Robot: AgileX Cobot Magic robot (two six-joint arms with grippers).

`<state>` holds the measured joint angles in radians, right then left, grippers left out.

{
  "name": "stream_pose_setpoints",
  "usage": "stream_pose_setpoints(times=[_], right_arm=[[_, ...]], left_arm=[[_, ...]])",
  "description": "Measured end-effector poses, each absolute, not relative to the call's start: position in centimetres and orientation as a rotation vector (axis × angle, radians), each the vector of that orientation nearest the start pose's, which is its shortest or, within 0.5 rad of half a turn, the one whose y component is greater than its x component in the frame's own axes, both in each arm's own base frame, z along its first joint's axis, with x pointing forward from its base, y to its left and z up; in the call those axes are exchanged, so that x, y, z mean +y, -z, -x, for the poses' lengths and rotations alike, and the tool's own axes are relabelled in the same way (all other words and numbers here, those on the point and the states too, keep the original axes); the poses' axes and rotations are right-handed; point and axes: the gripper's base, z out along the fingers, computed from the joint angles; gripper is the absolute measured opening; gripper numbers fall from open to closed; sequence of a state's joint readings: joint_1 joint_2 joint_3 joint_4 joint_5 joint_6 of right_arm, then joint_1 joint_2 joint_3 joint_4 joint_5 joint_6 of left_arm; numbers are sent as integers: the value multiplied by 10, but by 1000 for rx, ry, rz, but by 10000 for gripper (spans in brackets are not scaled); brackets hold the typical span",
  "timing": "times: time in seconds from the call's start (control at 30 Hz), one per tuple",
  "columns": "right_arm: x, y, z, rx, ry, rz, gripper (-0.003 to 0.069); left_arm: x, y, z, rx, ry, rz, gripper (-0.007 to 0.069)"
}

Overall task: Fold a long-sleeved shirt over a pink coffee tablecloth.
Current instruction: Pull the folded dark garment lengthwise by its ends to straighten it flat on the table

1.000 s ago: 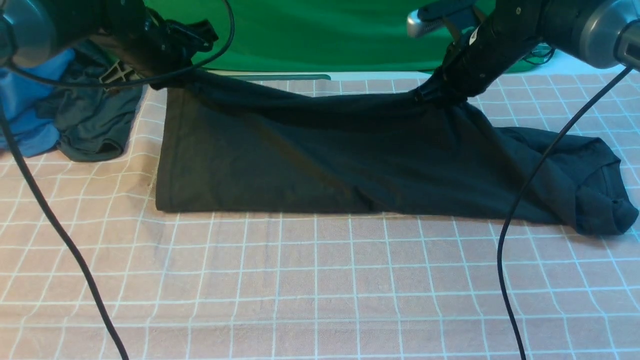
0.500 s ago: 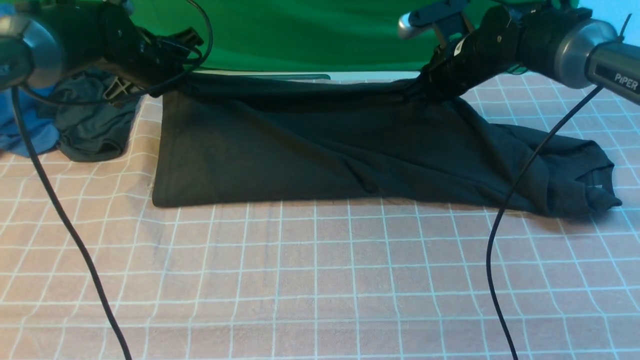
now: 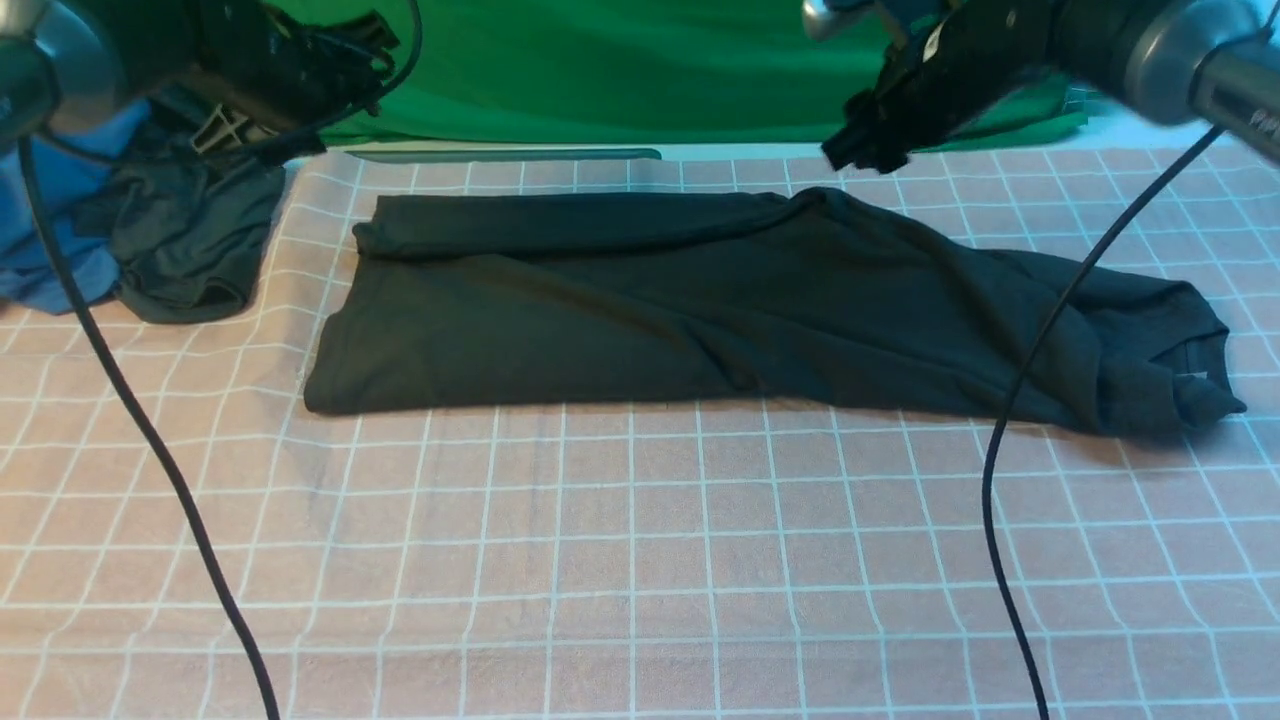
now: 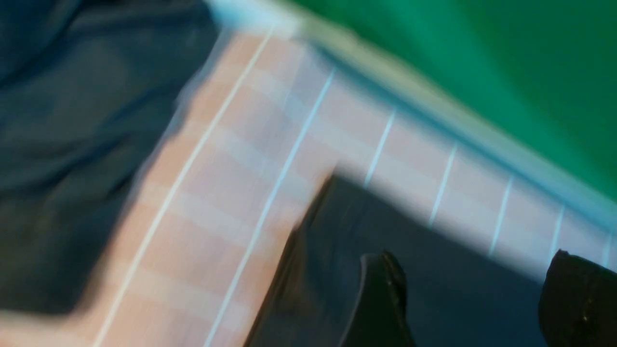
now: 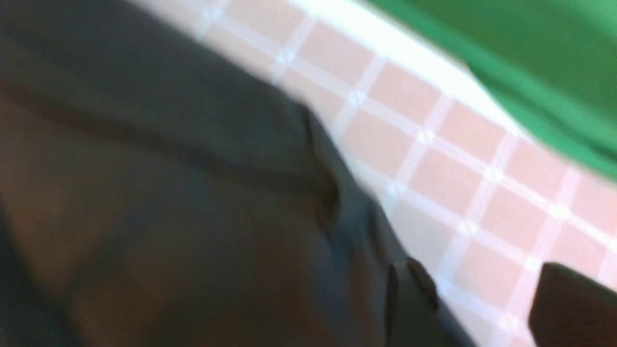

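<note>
The long-sleeved shirt (image 3: 700, 310) lies flat on the pink coffee tablecloth (image 3: 640, 560), on the cloth's far half, from centre toward 12 o'clock. It is black and folded lengthwise into one long band running from 9 to 3 o'clock. The 9 o'clock end is a straight, squared edge. The 12 o'clock edge is a doubled-over, slightly rolled fold. The 3 o'clock end is bunched, with the neck opening and loose fabric gathered in a lump. Shallow creases cross the middle. The left gripper (image 4: 475, 303) is raised at about 10 o'clock from the shirt, over the corner of the band; its fingers (image 4: 381, 299) stand wide apart with nothing between them, though the wrist picture is blurred. The right gripper (image 3: 865, 150) hangs at about 1 o'clock from the shirt's middle, above the far fold and clear of the fabric, with its arm reaching in from 2 o'clock. Its wrist view, also blurred, shows both fingers (image 5: 409, 308) spread wide and empty, with shirt and grid cloth below. A dark grey garment (image 3: 190, 250) and a blue garment (image 3: 50, 250) lie at 9 o'clock, off the shirt. A green cloth (image 3: 600, 70) hangs at 12 o'clock.
</note>
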<state>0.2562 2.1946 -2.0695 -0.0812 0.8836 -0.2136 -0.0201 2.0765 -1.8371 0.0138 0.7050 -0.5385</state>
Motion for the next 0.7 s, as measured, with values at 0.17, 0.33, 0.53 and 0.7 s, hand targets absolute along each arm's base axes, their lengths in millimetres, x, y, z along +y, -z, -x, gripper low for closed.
stream_pose_setpoints(times=[0.17, 0.33, 0.53, 0.7], right_arm=[[100, -305, -467, 2522, 112, 588, 157], [62, -296, -461, 2678, 104, 498, 35], [7, -245, -451, 2895, -79, 270, 75], [-17, -220, -448, 2930, -109, 144, 302]], left_arm=[[-26, -278, -463, 2581, 265, 428, 256], [-47, -271, -450, 2731, 273, 303, 28], [-62, -238, -432, 2893, 241, 219, 13], [-61, -216, -422, 2932, 224, 229, 13]])
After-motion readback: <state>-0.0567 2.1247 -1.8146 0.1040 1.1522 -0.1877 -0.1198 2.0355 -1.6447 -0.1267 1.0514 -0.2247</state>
